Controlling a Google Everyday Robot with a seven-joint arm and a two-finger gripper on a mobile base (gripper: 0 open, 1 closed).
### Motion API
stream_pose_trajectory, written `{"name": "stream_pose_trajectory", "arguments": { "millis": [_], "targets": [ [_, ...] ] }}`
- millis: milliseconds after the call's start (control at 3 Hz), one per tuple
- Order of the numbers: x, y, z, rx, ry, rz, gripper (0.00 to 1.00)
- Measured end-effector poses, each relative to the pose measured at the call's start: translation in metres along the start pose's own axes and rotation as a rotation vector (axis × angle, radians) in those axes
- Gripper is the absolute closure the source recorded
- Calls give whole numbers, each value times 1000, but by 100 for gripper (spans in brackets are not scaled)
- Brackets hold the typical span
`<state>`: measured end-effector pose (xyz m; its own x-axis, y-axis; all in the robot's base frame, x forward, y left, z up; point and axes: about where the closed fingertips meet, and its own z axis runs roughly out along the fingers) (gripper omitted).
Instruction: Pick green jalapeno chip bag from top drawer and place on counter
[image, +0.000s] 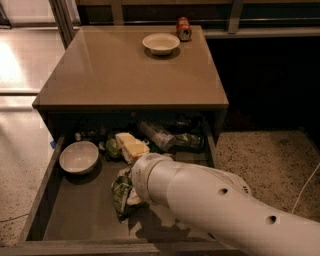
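Lying front-to-back in drawer (75, 217), bag (120, 192), pincer (130, 196) at it

Gloss up top, matt down below.

My arm (210, 205) is smooth white plastic with a soft sheen. My gripper (134, 195), mostly hidden behind the arm's end, sits down in the top drawer (75, 215) at the green jalapeno chip bag (121, 192), which is crinkled, shiny foil. The drawer's floor looks matt grey-brown. The counter (120, 70) is smooth, glossy tan and mirrors the light. The counter bowl (161, 43) and the drawer bowl (79, 157) look pale and smooth.
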<state>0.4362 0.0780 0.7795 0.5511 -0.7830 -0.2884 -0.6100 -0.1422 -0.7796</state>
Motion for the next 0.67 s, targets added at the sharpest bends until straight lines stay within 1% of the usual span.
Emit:
{"name": "stream_pose_trajectory", "arguments": {
  "millis": [333, 667],
  "targets": [
    [0, 0, 0, 0, 0, 0, 37],
    [-4, 0, 3, 4, -6, -6, 49]
  ]
}}
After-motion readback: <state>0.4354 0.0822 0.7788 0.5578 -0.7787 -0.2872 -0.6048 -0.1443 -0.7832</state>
